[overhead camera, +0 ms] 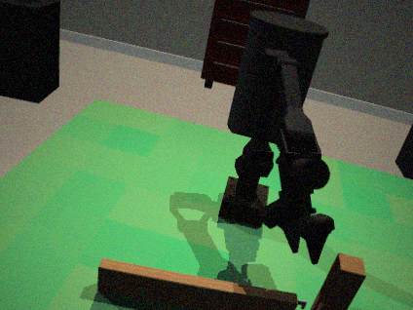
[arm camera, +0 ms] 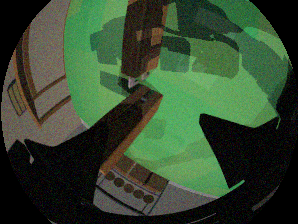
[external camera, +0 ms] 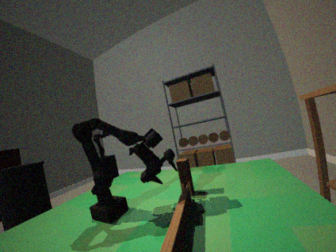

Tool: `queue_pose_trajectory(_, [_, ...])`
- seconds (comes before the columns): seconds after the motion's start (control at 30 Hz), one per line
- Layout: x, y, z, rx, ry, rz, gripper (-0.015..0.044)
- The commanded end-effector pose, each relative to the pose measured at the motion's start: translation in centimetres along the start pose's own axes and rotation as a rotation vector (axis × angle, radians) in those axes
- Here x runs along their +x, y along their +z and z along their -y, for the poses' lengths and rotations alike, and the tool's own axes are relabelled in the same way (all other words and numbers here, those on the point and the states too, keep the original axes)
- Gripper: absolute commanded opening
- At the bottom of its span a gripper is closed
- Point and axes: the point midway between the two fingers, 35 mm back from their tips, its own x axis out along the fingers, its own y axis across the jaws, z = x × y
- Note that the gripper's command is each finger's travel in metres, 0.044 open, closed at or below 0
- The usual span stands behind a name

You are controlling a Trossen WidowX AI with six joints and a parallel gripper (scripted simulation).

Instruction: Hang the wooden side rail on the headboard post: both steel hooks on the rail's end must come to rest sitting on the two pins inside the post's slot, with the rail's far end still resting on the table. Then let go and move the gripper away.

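the wooden rail (overhead camera: pixel 195 287) (external camera: pixel 175 226) (arm camera: pixel 141 37) lies on the green table (overhead camera: pixel 146 205) (external camera: pixel 269 198) (arm camera: pixel 175 135), its hook end pointing at the headboard post (overhead camera: pixel 341 280) (external camera: pixel 185 174) (arm camera: pixel 131 125). the steel hooks (overhead camera: pixel 302 304) (arm camera: pixel 134 81) stick out from that end, close to the post; from these views they don't look hung on the pins, so the job seems to be at the stage of reaching for the rail.

to do this well, the pincer should come over the rail a little back from the hooks, with its fingers turned so one goes down each long side. it wants to drop straight, close squarely, then raise only the hook end, letting the far end stay on the table as a pivot. after that, line the hooks up with the slot before easing them down. a skewed grip could twist the rail, and a low swing could knock the post.

the pincer (overhead camera: pixel 305 256) (external camera: pixel 169 177) (arm camera: pixel 154 123) is wide open with nothing in it. it hangs above the table on the base side of the rail, tilted, near the post and touching neither. the arm (overhead camera: pixel 297 129) (external camera: pixel 119 132) reaches out high from its base, bent downward at the wrist.
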Motion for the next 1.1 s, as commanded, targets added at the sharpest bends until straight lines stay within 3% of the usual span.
queue_pose_trajectory(0.0, [0.2, 1.4, -0.4, -0.729, 0.113, -0.117, 0.0440])
queue_pose_trajectory(0.5, [-0.4, 1.9, -1.0, -1.453, 0.331, -0.123, 0.0440])
queue_pose_trajectory(1.07, [-1.5, 2.5, -1.4, -2.172, 0.583, 0.050, 0.0440])
